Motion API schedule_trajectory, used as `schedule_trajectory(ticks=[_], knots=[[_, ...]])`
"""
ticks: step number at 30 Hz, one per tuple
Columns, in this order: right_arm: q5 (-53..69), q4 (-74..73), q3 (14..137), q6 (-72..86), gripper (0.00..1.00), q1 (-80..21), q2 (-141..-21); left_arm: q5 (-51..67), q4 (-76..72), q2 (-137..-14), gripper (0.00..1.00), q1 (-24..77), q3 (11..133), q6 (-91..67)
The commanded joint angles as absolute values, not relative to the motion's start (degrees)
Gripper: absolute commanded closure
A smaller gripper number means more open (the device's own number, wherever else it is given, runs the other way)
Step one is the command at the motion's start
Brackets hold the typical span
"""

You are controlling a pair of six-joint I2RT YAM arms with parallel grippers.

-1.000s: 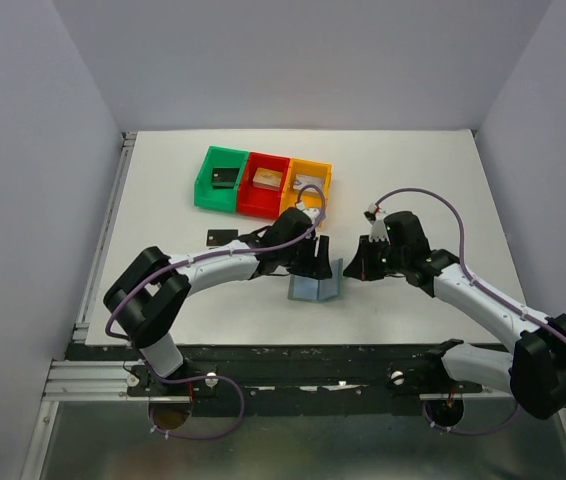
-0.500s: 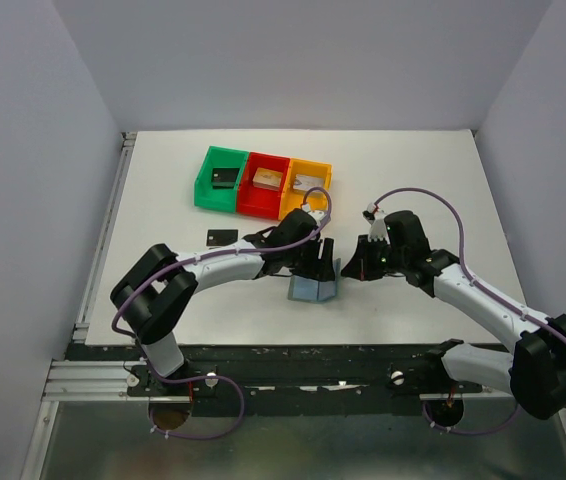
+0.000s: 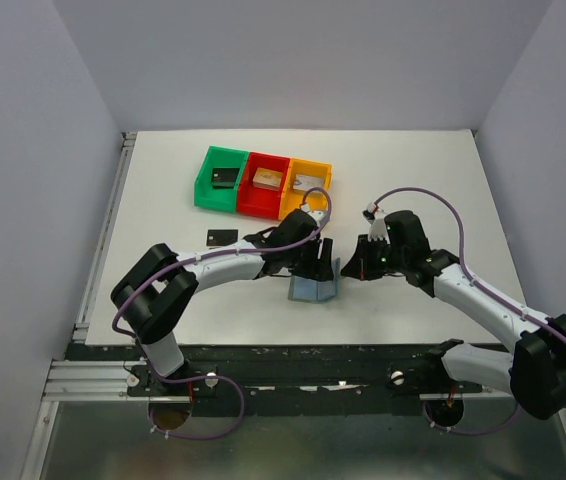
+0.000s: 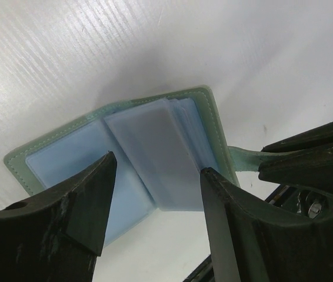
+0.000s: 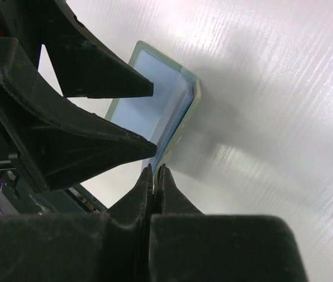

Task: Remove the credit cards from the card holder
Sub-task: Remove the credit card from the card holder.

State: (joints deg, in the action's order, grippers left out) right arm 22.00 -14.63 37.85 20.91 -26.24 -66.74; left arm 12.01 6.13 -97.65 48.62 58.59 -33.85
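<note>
Here: card holder (image 4: 90, 150) open, clear sleeves (image 4: 163, 158) inside.

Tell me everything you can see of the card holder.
The card holder is a small grey-green folding wallet, stitched at the edge, with pale blue lining and a stack of cloudy clear sleeves. It lies open on the white table, one half flat, the other cover tilted up. The shut right gripper pinches its closing tab; the open left gripper hangs over the sleeves. What the sleeves hold cannot be made out.
</note>
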Motion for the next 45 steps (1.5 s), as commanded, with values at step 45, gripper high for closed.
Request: schedule_trajectory(ticks=[45], knots=[[21.01,-15.47,38.14,20.92,1.0,-26.02,-64.34,12.22,-1.85,-92.63,0.34,49.04,53.53,-33.84]])
